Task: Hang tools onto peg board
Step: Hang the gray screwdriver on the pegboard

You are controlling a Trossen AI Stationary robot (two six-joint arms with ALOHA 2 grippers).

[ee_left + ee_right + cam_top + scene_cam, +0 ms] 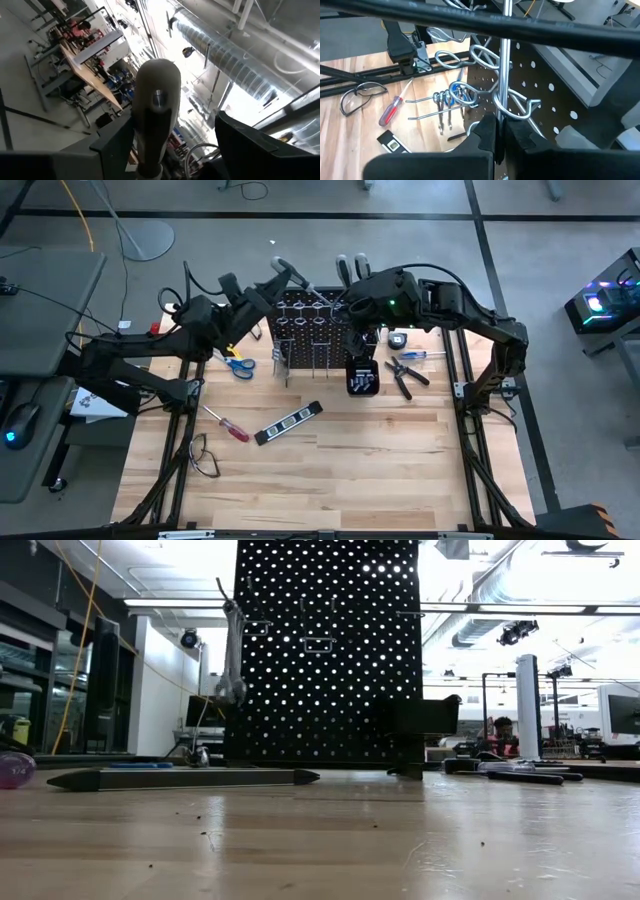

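The black peg board (315, 330) stands upright mid-table, with silver rings (485, 55) and hooks along its top. A silver wrench (232, 655) hangs from a hook at its left side. A grey-handled screwdriver (287, 272) is in the air above the board's far left corner. My right gripper (500, 125) is shut on its thin silver shaft (505, 65). My left gripper (172, 120) stands open around the grey handle (156, 90), one finger on each side. The handle lies close to one finger, with a clear gap to the other. My right gripper pinches the screwdriver's shaft (503, 114) between its two fingertips, slanting down from the table's right side. The shaft runs on past the fingertips, roughly along them, over the rings. The screwdriver is clear of the table; its handle is out of this view. My left gripper has the handle beside one finger (117, 145); I cannot tell whether they touch.
Blue scissors (237, 365), a red screwdriver (228, 425), a black bar (290, 423) and clear glasses (203, 455) lie left and in front of the board. A small black box (362, 378), pliers (405, 375) and a blue screwdriver (420, 355) lie to its right.
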